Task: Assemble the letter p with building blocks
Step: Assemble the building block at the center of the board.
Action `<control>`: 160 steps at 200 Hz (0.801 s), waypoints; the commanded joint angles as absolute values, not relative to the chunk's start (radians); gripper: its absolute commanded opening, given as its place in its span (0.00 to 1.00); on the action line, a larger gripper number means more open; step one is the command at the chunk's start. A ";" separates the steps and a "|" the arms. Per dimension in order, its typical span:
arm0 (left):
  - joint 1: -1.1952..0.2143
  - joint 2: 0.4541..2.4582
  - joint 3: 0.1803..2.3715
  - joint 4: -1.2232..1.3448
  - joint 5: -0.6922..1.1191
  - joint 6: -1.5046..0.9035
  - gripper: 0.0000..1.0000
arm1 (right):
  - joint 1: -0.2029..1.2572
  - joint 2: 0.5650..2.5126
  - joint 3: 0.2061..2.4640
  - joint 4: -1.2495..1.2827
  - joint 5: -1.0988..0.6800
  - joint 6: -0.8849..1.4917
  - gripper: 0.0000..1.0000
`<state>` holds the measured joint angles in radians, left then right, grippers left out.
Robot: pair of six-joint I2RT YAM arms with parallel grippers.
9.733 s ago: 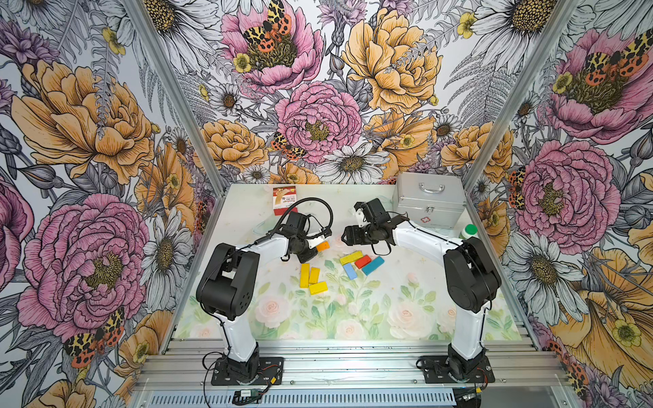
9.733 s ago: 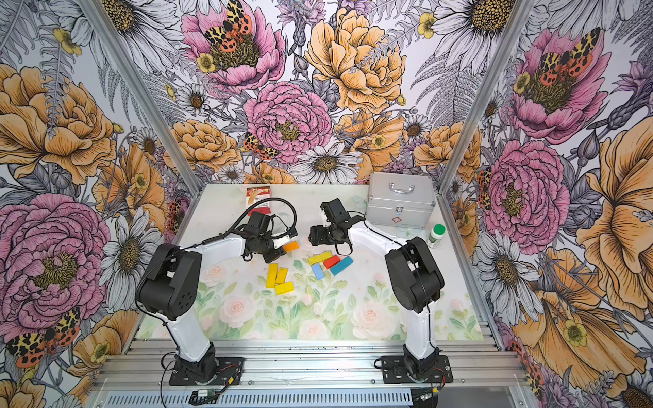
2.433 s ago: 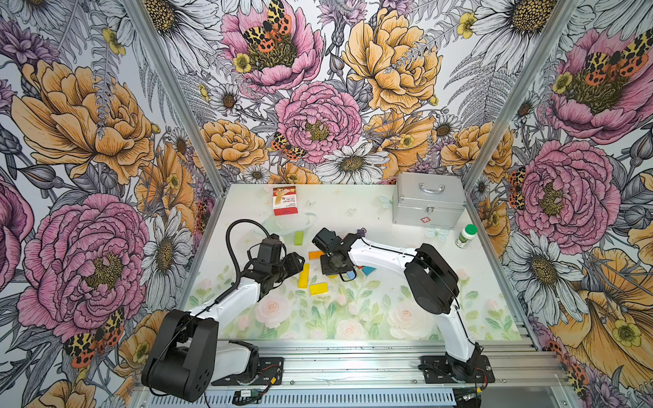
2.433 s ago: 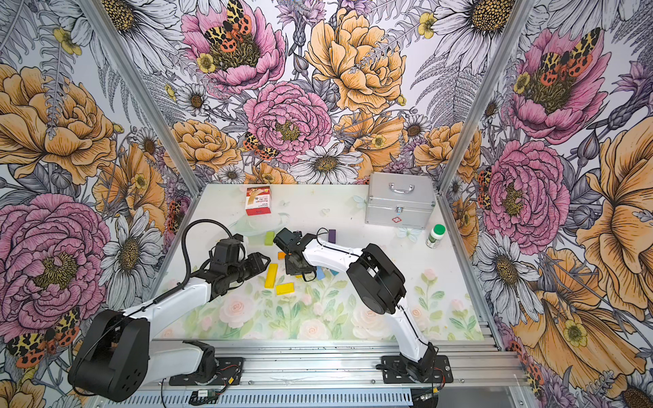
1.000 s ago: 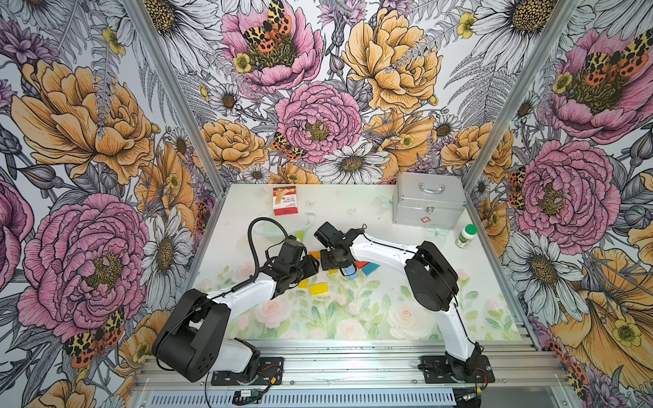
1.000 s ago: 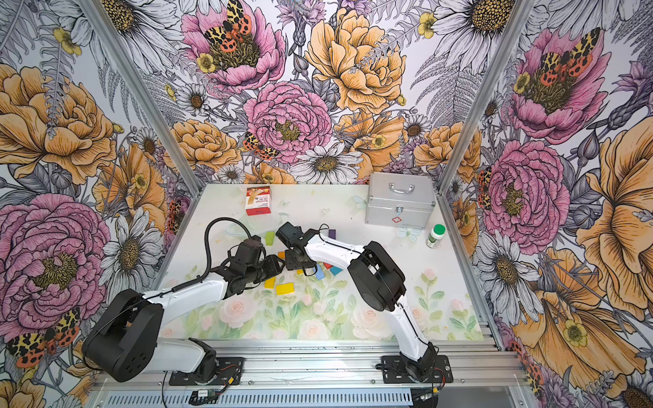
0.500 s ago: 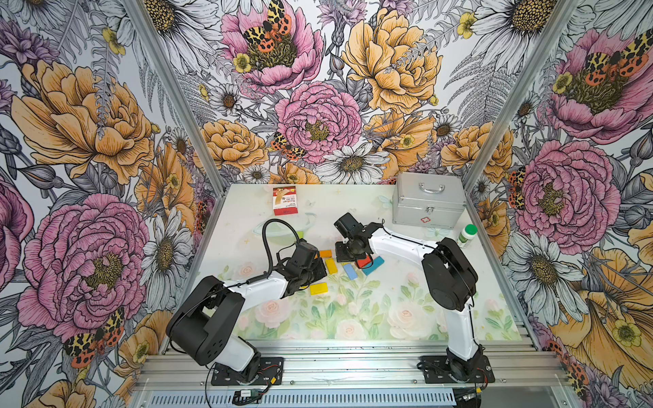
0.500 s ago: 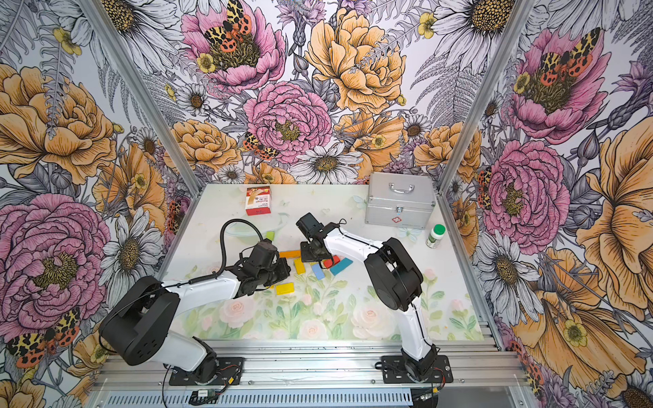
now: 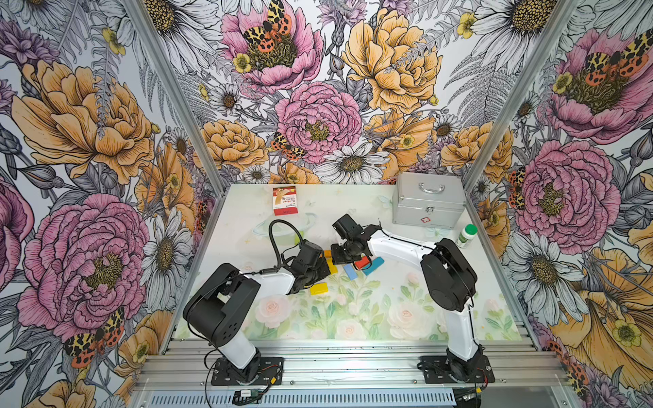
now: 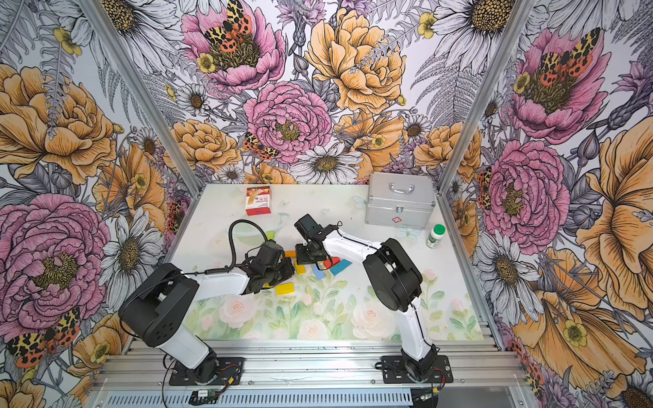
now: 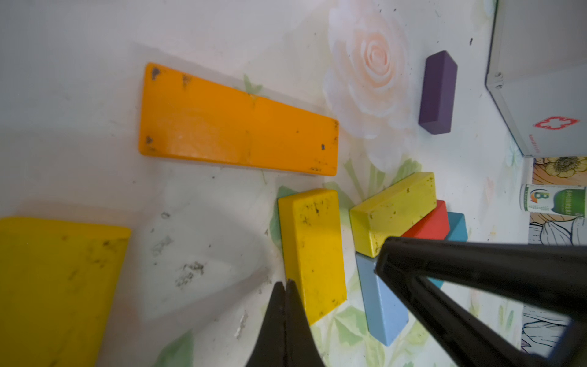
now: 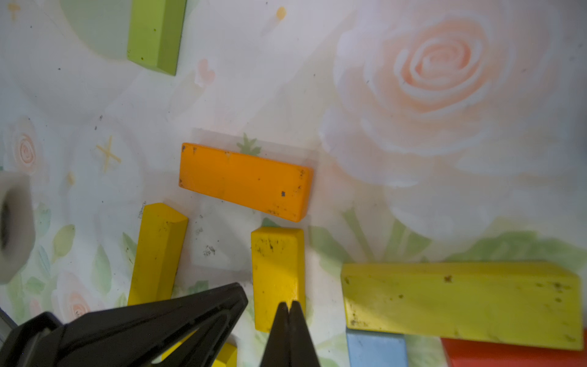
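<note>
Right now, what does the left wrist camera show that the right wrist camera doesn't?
Only the left wrist view shows the purple block, the teal block, the silver case and the green-labelled bottle. Only the right wrist view shows the green block. Both show the orange block, the short yellow block next to it, the lime-yellow block, the light blue block and the red block.
</note>
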<state>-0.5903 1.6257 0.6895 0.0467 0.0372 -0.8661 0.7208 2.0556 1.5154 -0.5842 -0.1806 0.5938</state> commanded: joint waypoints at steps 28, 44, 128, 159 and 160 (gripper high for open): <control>-0.567 1.621 0.687 0.094 0.053 -0.883 0.00 | 0.726 2.080 1.471 -0.533 -0.178 0.629 0.00; -0.559 1.622 0.681 0.101 0.071 -0.885 0.00 | 0.726 2.087 1.462 -0.524 -0.185 0.634 0.00; -0.550 1.635 0.657 0.129 0.095 -0.896 0.00 | 0.732 2.098 1.404 -0.456 -0.230 0.660 0.00; -0.550 1.654 0.663 0.129 0.108 -0.894 0.00 | 0.729 2.105 1.402 -0.451 -0.226 0.663 0.00; -0.550 1.655 0.663 0.130 0.108 -0.894 0.00 | 0.729 2.104 1.403 -0.451 -0.226 0.662 0.00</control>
